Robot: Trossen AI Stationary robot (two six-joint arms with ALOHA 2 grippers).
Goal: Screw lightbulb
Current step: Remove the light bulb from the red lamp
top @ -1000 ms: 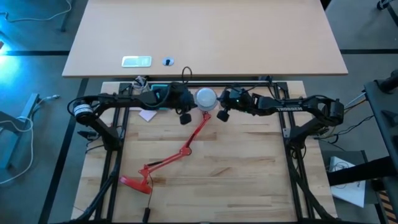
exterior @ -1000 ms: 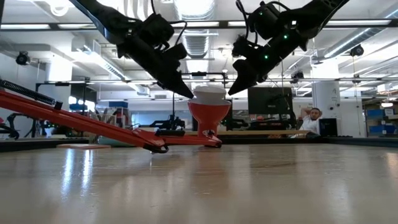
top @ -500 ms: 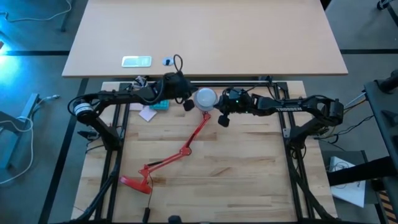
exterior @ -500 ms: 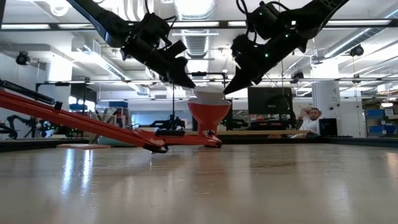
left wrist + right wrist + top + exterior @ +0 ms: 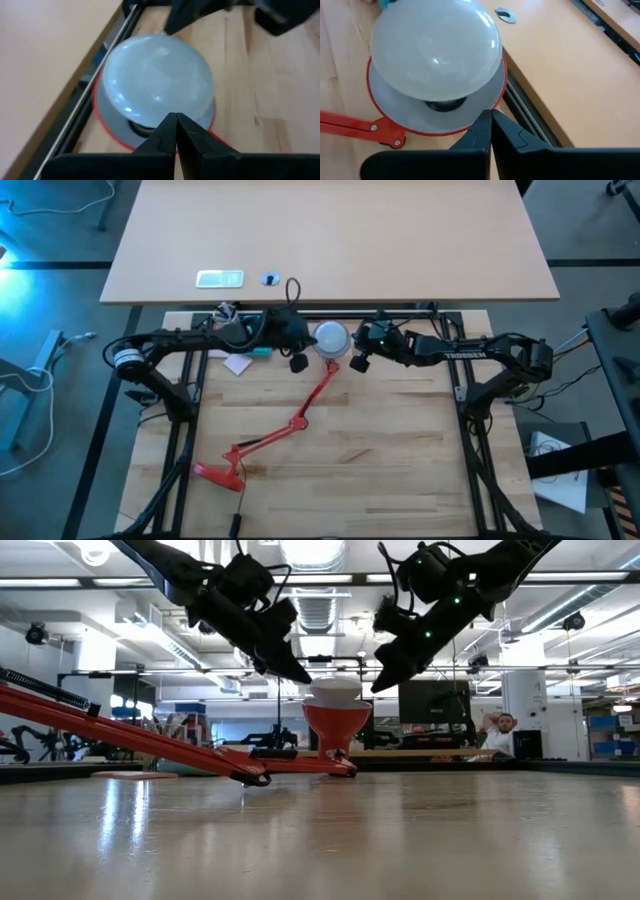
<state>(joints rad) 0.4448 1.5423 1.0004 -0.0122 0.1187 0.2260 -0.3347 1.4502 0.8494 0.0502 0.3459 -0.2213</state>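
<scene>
The lightbulb (image 5: 331, 337) sits dome-up in the upturned red cone shade (image 5: 335, 723) of a desk lamp, close to the far edge of the surface (image 5: 380, 450) and about midway along it, with the lamp's jointed red arm (image 5: 300, 415) running back toward the near-left corner. In both wrist views its neck drops into the dark socket at the bottom of the shade, but whether the thread has caught cannot be told. The left pincer (image 5: 297, 356) hangs just beside the bulb on one side with its fingers clenched together on nothing; the right pincer (image 5: 358, 358) hangs just beside it on the other side, likewise closed and empty. Neither visibly touches the dome. The bulb looks light, smooth and slippery, and its thin shell will probably crack under a hard pinch. The best hold is likely across the widest part of the dome, where the fingers can span it evenly and turn it about its upright axis, with a gentle squeeze. The neck is buried in the shade and out of reach. The lamp seems light too, so it may swivel unless the other arm steadies the shade.
</scene>
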